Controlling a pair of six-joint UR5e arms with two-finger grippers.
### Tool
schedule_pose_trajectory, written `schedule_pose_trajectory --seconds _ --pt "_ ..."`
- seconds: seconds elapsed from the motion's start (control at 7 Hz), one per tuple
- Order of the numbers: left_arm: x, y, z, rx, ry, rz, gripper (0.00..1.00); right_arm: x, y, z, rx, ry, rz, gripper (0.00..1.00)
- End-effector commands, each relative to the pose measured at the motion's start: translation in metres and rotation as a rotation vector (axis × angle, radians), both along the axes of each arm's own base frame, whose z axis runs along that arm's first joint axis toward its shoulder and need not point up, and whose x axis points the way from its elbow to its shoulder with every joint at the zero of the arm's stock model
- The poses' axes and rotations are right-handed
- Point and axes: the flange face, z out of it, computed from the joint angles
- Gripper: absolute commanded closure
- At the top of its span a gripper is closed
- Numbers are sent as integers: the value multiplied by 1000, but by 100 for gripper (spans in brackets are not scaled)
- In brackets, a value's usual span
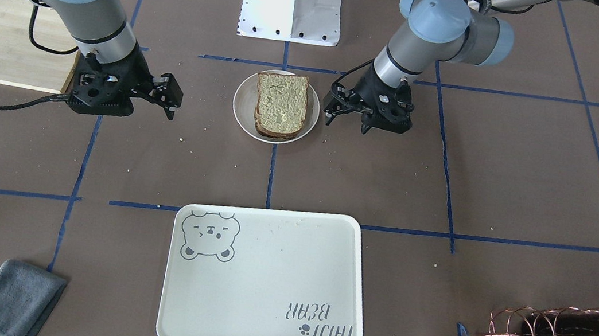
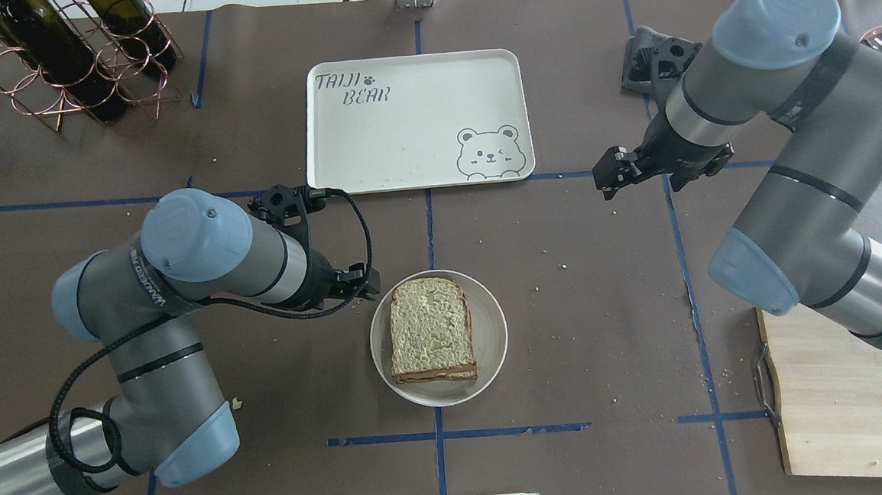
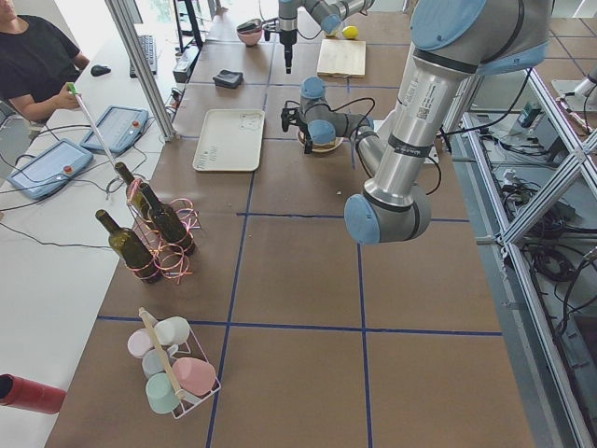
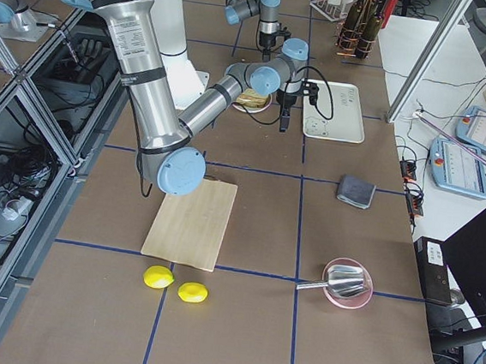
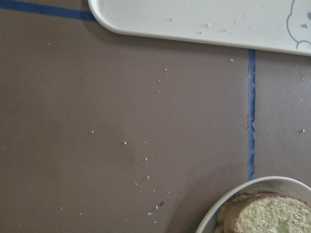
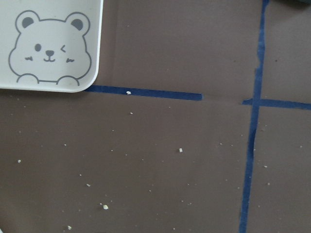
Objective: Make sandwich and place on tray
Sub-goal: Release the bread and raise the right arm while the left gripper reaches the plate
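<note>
The sandwich point(image 1: 280, 103) lies on a round white plate point(image 1: 241, 105) at the table's middle: two stacked bread slices with dark crust, any egg hidden between them. It also shows in the overhead view point(image 2: 431, 328). The cream bear tray point(image 1: 262, 279) lies empty beyond the plate, also seen from overhead point(image 2: 402, 120). My left gripper point(image 2: 363, 280) hovers just beside the plate's left rim, open and empty. My right gripper point(image 2: 607, 176) hovers open and empty over bare table, right of the tray's bear corner. The wrist views show the tray edge, crumbs and the plate's rim, with no fingers in them.
A wooden board point(image 2: 841, 399) lies under my right arm. A copper rack with wine bottles point(image 2: 70, 63) stands at the far left. A grey cloth point(image 1: 16, 298) lies far right of the tray. Lemons point(image 4: 158, 277) and a pink bowl point(image 4: 347, 282) lie at the right end.
</note>
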Motion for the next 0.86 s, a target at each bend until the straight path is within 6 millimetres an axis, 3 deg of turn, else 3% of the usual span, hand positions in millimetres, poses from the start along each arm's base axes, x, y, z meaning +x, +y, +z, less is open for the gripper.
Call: schedule_pose_trajectory --seconds 0.0,0.29,0.71 --pt "27 26 2 -10 -17 27 40 54 -14 37 15 -1 -49 0" --pt "35 36 4 -7 -22 37 54 65 -18 42 17 2 -45 0" --pt "52 33 7 -12 -36 45 56 102 -20 64 -13 -32 -50 0"
